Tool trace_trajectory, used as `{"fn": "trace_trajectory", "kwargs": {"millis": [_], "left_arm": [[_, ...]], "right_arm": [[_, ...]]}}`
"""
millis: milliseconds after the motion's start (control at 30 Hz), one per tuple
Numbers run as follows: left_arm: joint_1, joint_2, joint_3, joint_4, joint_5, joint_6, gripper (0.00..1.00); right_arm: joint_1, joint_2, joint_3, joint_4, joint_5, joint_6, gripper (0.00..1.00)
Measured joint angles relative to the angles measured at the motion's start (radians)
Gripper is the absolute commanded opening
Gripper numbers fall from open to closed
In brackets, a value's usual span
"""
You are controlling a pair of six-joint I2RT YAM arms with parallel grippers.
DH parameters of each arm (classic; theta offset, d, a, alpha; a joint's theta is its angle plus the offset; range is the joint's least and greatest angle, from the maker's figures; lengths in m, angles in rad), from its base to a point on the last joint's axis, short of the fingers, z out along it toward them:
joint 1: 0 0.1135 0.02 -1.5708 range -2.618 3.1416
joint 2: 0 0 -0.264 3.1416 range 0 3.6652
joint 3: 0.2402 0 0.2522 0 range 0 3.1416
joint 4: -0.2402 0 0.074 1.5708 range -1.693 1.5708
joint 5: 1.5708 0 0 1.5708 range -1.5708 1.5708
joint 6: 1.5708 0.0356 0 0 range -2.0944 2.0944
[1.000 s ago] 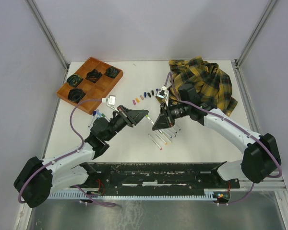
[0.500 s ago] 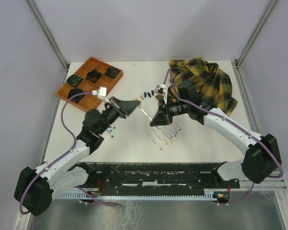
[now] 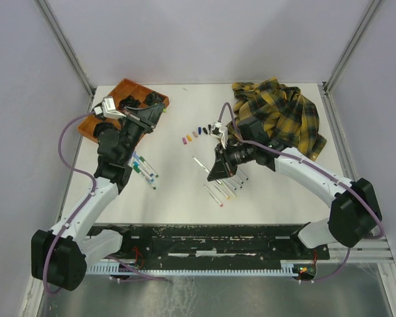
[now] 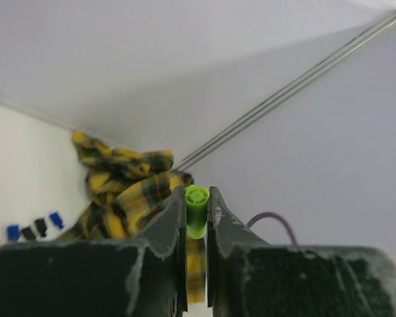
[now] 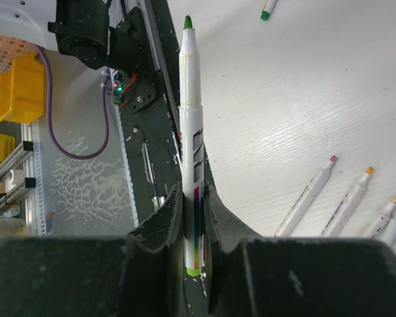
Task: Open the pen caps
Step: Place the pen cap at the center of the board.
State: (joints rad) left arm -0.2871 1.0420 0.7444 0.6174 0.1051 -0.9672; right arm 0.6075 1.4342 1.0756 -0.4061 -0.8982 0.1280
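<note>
My left gripper (image 4: 197, 212) is shut on a green pen cap (image 4: 197, 206), held up in the air near the wooden tray; in the top view this gripper (image 3: 156, 113) is at the tray's right edge. My right gripper (image 5: 193, 201) is shut on a white marker (image 5: 190, 125) whose green tip is bare. In the top view that gripper (image 3: 213, 173) hovers mid-table with the marker (image 3: 200, 164) sticking out to its left. A row of loose pen caps (image 3: 197, 132) lies behind it, and some of these caps (image 4: 34, 228) show in the left wrist view.
Several uncapped markers (image 3: 222, 190) lie under the right gripper, and capped markers (image 3: 144, 170) lie to the left. The wooden tray (image 3: 92, 129) with black items sits at the back left, a yellow plaid cloth (image 3: 284, 115) at the back right. A black rail (image 3: 218, 241) runs along the near edge.
The left gripper closed on the green cap, pulled it off the marker and swung back-left to the tray. The right gripper kept the marker and barely moved.
</note>
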Motion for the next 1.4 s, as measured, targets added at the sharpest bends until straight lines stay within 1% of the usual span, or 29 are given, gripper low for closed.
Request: {"fn": "trace_trajectory", "kwargs": {"millis": [133, 333, 400, 467, 667, 800, 1033, 1133, 1400], "left_arm": [[0.000, 0.029, -0.058, -0.103, -0.001, 0.014, 0.03], [0.000, 0.214, -0.077, -0.335, -0.057, 0.046, 0.03], [0.000, 0.301, -0.053, -0.422, -0.084, 0.062, 0.03], [0.000, 0.365, -0.019, -0.475, -0.107, 0.077, 0.03], [-0.014, 0.619, 0.193, -0.626, -0.179, 0.129, 0.03], [-0.036, 0.747, 0.315, -0.695, -0.207, 0.156, 0.08], [-0.069, 0.901, 0.467, -0.789, -0.235, 0.194, 0.16], [-0.075, 0.925, 0.505, -0.801, -0.235, 0.203, 0.19], [-0.076, 0.947, 0.532, -0.810, -0.230, 0.204, 0.24]], "right_arm": [[0.008, 0.003, -0.001, 0.002, 0.048, 0.021, 0.00], [0.014, 0.034, -0.001, 0.000, 0.122, 0.045, 0.00], [0.014, 0.057, -0.001, -0.007, 0.148, 0.050, 0.00], [0.014, 0.074, -0.001, -0.014, 0.160, 0.050, 0.00], [0.018, 0.112, 0.000, -0.039, 0.188, 0.051, 0.00], [0.019, 0.114, 0.003, -0.047, 0.197, 0.050, 0.00], [0.019, 0.121, 0.013, -0.063, 0.201, 0.050, 0.00], [0.019, 0.121, 0.019, -0.066, 0.201, 0.050, 0.00], [0.019, 0.121, 0.022, -0.074, 0.201, 0.050, 0.00]]}}
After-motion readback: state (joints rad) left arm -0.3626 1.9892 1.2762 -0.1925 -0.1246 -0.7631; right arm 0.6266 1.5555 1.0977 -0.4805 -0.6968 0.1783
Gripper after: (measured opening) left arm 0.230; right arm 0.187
